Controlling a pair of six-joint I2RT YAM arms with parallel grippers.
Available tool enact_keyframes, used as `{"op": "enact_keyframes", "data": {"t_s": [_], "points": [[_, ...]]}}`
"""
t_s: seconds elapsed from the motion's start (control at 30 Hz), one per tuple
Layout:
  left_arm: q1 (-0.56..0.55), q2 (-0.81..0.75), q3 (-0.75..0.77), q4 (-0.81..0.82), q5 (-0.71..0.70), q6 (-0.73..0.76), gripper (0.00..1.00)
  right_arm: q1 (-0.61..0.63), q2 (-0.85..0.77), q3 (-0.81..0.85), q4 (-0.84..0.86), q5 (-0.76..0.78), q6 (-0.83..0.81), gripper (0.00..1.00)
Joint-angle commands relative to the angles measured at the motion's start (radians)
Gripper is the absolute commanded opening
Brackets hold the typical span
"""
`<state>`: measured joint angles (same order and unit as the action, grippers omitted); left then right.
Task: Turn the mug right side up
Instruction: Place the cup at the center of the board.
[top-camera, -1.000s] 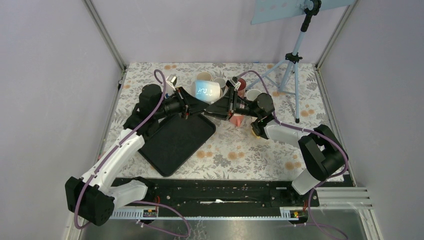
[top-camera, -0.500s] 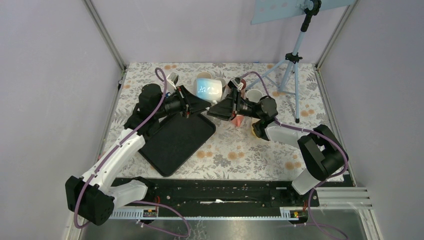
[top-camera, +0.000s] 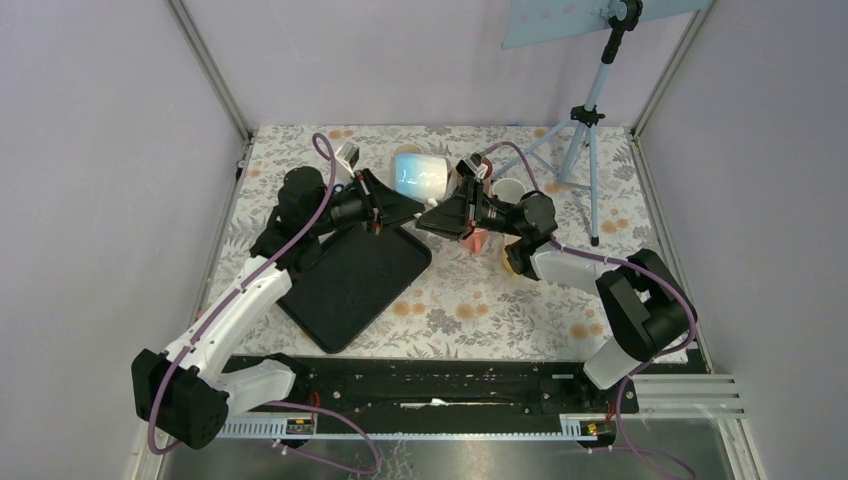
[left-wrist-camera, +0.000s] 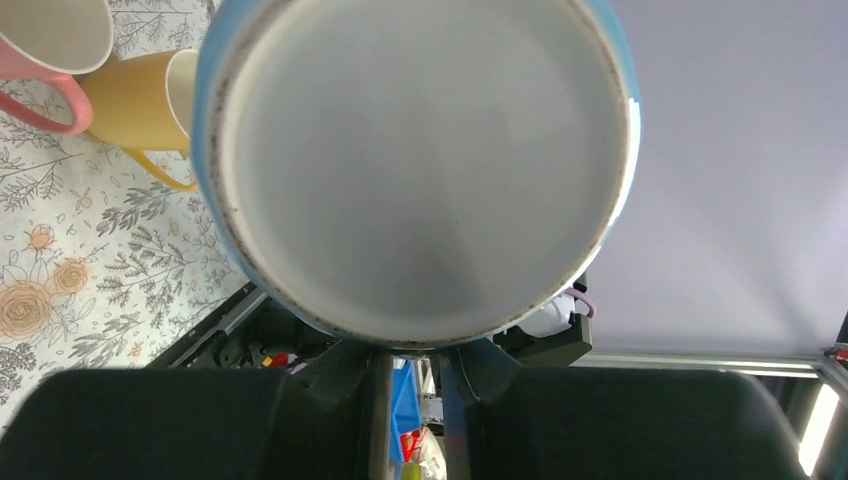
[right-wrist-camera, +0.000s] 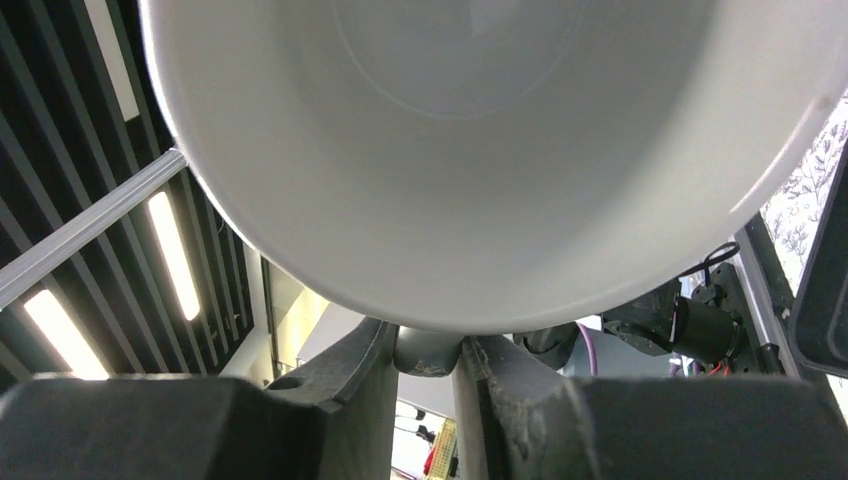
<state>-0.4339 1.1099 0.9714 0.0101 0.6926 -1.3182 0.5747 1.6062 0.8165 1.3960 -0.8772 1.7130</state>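
A light blue mug (top-camera: 418, 172) with white markings hangs in the air above the back of the table, between both grippers. My left gripper (top-camera: 398, 207) is shut on its handle from the left. The left wrist view shows the mug's pale underside (left-wrist-camera: 420, 160), with the left gripper (left-wrist-camera: 415, 350) pinching the handle beyond the base. My right gripper (top-camera: 437, 207) is shut on it from the right. The right wrist view looks into the white inside (right-wrist-camera: 480, 150), with the right gripper (right-wrist-camera: 428, 350) closed on a grey part at the rim.
A black tray (top-camera: 355, 280) lies under the left arm. Other mugs stand behind and beside the grippers: pink (left-wrist-camera: 50, 50), yellow (left-wrist-camera: 140, 100), white (top-camera: 508, 188). A blue tripod (top-camera: 585, 130) stands at the back right.
The mug has risen a little, shifted toward the back and turned between the two grippers. The left gripper stays closed on it, and the right one has now closed too.
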Motion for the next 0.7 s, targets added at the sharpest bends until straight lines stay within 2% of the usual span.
{"op": "enact_keyframes", "data": {"t_s": [0.0,0.07,0.2,0.23,0.3,0.5,0.57,0.67], "points": [[-0.009,-0.02,0.011,0.169,0.04,0.003,0.0,-0.005,0.004,0.054,0.036,0.005,-0.008,0.25],[-0.009,-0.022,0.008,0.171,0.041,0.009,0.0,-0.005,0.001,0.056,0.019,0.01,-0.015,0.21],[-0.009,-0.029,-0.009,0.175,0.025,0.035,0.0,-0.005,-0.019,0.063,-0.07,0.005,-0.07,0.02],[-0.009,-0.033,-0.016,0.186,0.017,0.039,0.0,-0.005,-0.031,0.065,-0.113,0.004,-0.1,0.0],[-0.009,-0.039,-0.034,0.207,-0.001,0.041,0.01,-0.005,-0.067,0.073,-0.256,0.006,-0.192,0.0],[-0.009,-0.034,-0.08,0.261,-0.031,0.038,0.21,-0.005,-0.211,0.141,-0.743,0.075,-0.566,0.0],[-0.009,-0.031,-0.093,0.273,-0.039,0.04,0.3,-0.004,-0.238,0.164,-0.856,0.103,-0.64,0.0],[-0.009,-0.02,-0.11,0.294,-0.045,0.036,0.39,-0.005,-0.262,0.191,-0.983,0.139,-0.723,0.0]]}}
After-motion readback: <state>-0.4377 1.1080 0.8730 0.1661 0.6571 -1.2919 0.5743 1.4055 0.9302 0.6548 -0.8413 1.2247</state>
